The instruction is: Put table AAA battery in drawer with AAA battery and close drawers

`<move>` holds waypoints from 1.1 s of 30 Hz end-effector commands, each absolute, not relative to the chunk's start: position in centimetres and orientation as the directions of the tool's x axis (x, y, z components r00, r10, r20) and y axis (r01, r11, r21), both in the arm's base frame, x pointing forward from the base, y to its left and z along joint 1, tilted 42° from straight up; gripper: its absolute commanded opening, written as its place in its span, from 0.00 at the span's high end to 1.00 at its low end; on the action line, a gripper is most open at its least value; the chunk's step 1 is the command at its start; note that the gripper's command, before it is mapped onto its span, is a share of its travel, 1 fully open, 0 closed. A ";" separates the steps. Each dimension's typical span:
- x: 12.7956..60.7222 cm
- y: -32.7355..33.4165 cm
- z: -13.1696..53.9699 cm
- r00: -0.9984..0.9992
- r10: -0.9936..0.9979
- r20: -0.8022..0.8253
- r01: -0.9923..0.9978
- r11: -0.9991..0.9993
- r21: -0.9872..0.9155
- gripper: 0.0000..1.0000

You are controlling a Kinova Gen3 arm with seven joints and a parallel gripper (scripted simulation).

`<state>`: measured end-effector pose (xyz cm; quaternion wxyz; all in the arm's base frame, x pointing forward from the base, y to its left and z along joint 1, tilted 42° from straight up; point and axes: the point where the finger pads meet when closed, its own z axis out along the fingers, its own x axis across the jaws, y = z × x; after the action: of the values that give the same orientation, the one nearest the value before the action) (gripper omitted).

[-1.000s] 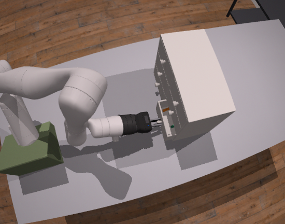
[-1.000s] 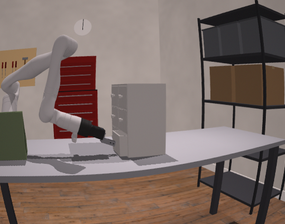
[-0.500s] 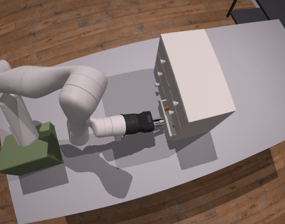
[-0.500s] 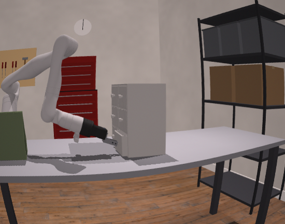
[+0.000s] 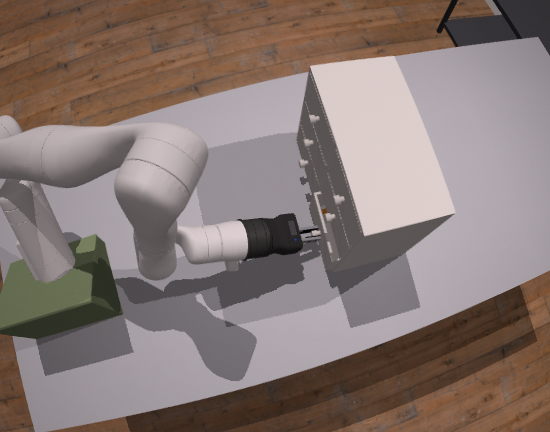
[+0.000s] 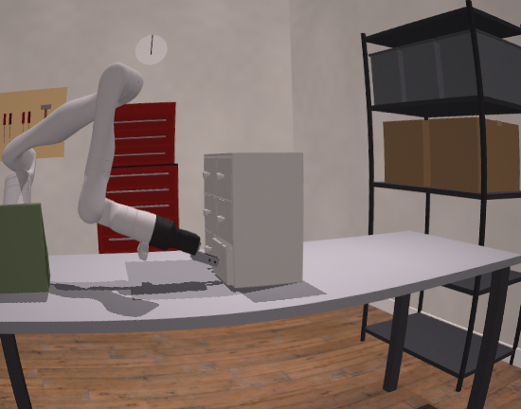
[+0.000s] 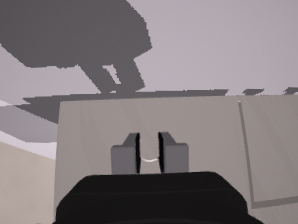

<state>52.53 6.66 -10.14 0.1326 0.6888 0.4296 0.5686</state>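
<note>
The small white chest [image 5: 377,150] stands on the table, its front with several knobbed drawers facing my arm; it also shows in the exterior view [image 6: 258,218]. The bottom drawer [image 5: 327,225] on the near side stands a little out of the front, and a small orange thing [image 5: 325,212] shows in the gap. My gripper [image 5: 314,233] [image 6: 215,260] is level with this drawer's front, low over the table. In the wrist view the fingers are shut on the drawer's white knob [image 7: 149,160]. No battery shows on the table.
The arm's green base block [image 5: 57,290] sits at the table's left end. The other drawers' knobs [image 5: 309,142] line the chest front above. A black shelf rack [image 6: 452,189] stands beyond the table's right end, and a red tool cabinet [image 6: 144,175] stands behind.
</note>
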 end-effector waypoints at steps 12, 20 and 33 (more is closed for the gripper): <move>53.2 6.7 -10.1 -0.018 0.744 0.668 0.439 -0.594 0.673 0.63; 53.5 6.7 -10.1 -0.018 0.744 0.668 0.439 -0.594 0.673 0.63; 53.8 6.7 -10.1 -0.018 0.744 0.668 0.439 -0.594 0.673 0.63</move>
<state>53.71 6.78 -10.20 0.1326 0.6885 0.4300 0.5688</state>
